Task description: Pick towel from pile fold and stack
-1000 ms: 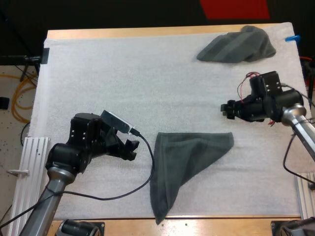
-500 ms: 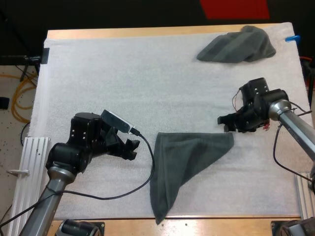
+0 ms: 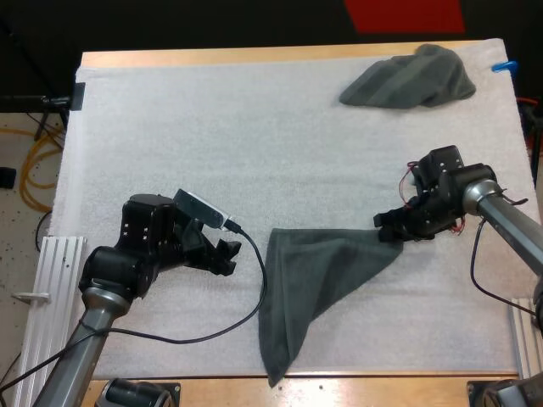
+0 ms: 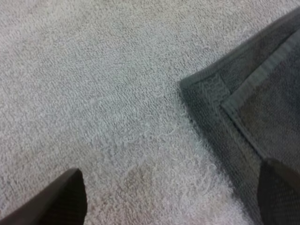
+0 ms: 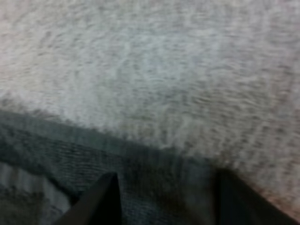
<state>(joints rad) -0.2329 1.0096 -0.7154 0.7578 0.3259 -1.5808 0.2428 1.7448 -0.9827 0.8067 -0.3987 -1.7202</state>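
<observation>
A dark grey-green towel (image 3: 318, 275) lies flat on the mat (image 3: 212, 136), folded into a rough triangle with its point at the front edge. My right gripper (image 3: 389, 230) is down at its right corner, open; its fingers (image 5: 107, 199) straddle the towel's hem (image 5: 154, 159). My left gripper (image 3: 227, 258) sits just left of the towel, open, well above the mat. One of its fingers (image 4: 65, 197) is over bare mat and the towel's left corner (image 4: 211, 89) lies close to the other. A crumpled towel (image 3: 411, 78) rests at the far right.
The table's wooden front edge (image 3: 339, 386) runs just past the towel's point. A grooved white rail (image 3: 47, 288) stands left of my left arm. Bare mat spreads across the far left and the middle.
My right gripper has come forward and down from above the mat to the folded towel's right corner. The left arm and both towels have stayed put.
</observation>
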